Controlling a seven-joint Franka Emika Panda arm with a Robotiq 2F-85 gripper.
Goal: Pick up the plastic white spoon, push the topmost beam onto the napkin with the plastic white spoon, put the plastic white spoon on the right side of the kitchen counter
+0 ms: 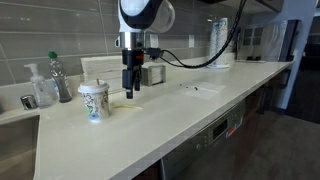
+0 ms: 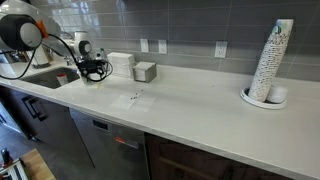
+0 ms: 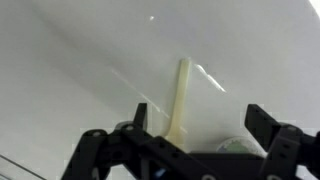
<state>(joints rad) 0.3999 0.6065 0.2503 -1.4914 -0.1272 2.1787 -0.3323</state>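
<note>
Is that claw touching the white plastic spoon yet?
Apart. In the wrist view the gripper is open. The plastic white spoon lies between its jaws, with pale kitchen counter showing on either side.

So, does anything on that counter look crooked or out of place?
The tall patterned stack on the kitchen counter in an exterior view leans to one side rather than standing straight. A few dark bits lie scattered by the napkins, but nothing looks broken.

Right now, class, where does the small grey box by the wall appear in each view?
In an exterior view: grey box upper centre, right of the gripper.
In an exterior view: grey box left of centre, right of the gripper.
Wrist view: not in it.
Shared landmark: the gripper.
</note>
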